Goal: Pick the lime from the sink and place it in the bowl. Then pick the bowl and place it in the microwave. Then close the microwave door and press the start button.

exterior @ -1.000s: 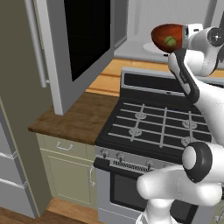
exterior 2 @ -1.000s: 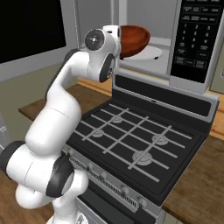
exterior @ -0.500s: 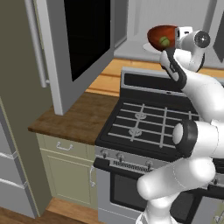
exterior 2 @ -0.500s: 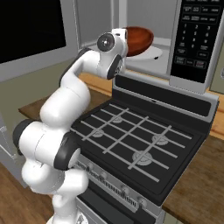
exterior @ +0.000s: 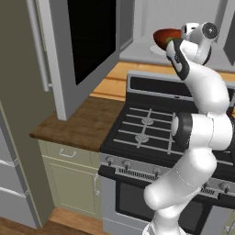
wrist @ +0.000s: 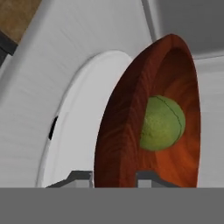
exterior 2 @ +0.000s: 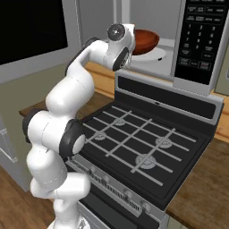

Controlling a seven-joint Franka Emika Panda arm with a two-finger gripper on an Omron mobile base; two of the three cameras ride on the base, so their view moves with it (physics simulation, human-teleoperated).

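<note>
Showing the lime [wrist: 161, 124] resting inside the reddish-brown bowl [wrist: 144, 127], against the bowl's inner wall. In my hand view the bowl appears turned on edge because the camera is rolled; its rim runs down between the two finger tips [wrist: 79, 178], one at the outer side and one at the inner side, so I read the gripper [wrist: 114, 180] as clenched on the bowl's rim. Behind the bowl lies the round white turntable [wrist: 70, 131] on the pale floor of the microwave [exterior 2: 199, 44].

From the right base view I see the bowl [exterior 2: 144, 41] held at the open mouth of the microwave, above the turntable [exterior 2: 157, 53]; whether it touches the plate I cannot tell. The black keypad panel [exterior 2: 200, 36] stands just to the right of the opening. From the left base view the bowl [exterior: 165, 37] sits just beside the arm's wrist [exterior: 193, 39], with a sliver of green at its rim. The microwave door [exterior: 78, 43] hangs swung wide open at the left, its black window facing me, over the wooden counter [exterior: 78, 123]. Below the microwave is the gas stove [exterior 2: 143, 147], its burner grates bare.
</note>
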